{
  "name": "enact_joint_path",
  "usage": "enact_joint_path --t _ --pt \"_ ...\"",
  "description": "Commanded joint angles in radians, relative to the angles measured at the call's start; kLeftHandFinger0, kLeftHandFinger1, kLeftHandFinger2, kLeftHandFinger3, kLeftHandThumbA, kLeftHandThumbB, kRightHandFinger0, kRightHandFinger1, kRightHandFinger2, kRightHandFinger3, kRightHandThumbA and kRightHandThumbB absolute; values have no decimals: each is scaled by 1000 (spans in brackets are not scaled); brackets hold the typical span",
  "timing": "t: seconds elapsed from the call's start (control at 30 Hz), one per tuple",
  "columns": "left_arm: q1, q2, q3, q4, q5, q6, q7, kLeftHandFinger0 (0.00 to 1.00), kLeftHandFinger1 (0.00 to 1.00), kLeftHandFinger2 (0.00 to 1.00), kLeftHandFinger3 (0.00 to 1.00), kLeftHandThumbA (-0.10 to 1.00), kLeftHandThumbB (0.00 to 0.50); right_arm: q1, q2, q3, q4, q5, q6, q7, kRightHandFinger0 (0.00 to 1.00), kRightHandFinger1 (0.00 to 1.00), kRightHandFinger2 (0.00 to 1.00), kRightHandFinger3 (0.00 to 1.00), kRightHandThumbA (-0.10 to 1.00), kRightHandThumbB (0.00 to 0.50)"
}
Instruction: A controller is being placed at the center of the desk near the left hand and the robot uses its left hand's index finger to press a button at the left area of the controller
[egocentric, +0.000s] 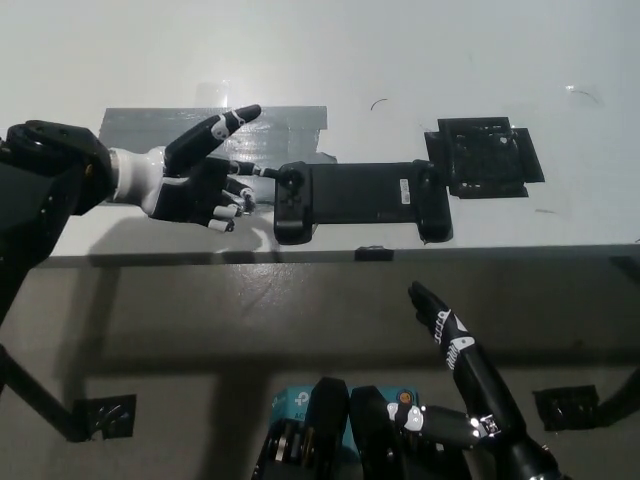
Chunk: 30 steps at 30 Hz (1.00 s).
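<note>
- One controller (360, 200), black, lying on the desk (450, 60).
- One grey tape patch (150, 130).
- One black square pad (484, 157).
- Two robot hands: left hand (195, 180), right hand (460, 360).
- Two small black brackets below the desk edge (105, 415) (565, 408).

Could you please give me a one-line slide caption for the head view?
Black left hand reaches toward the black controller's left end on the desk; black right hand rests below.
</note>
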Motion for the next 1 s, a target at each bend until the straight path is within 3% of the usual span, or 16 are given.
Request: enact_joint_path --t 0.0,0.13,0.2,0.3,0.4,0.47,0.8,0.97 --pt "-56 5 5 -11 25 14 -14 0 0 429 1000 1000 491 -16 2 -9 -32 8 -7 9 1000 1000 1000 1000 967 283" --pt "-63 -10 9 29 15 14 -27 0 0 415 1000 1000 484 -19 3 -8 -30 5 -9 8 1000 1000 1000 1000 971 287" --pt "-55 -7 7 5 23 14 -13 0 0 302 1000 1000 484 -22 2 -8 -31 9 -8 11 1000 1000 1000 1000 972 288" --pt "-52 -8 11 4 35 14 3 0 0 260 1000 1000 486 -25 2 -9 -32 12 -9 11 1000 1000 1000 1000 966 281" --pt "-44 -2 17 -11 53 14 3 0 0 311 1000 1000 488 -25 1 -11 -36 15 1 14 1000 1000 1000 1000 962 278" --pt "-45 0 21 -9 65 14 5 0 0 409 1000 1000 487 -28 1 -12 -35 13 2 12 1000 1000 1000 1000 961 278" --pt "-25 0 44 -21 112 14 7 0 0 412 1000 1000 499 -28 3 -9 -33 11 -1 14 1000 1000 1000 1000 960 280" --pt "-14 -4 59 -36 123 14 17 0 0 366 1000 1000 484 -31 3 -9 -32 4 1 12 1000 1000 1000 1000 959 278"
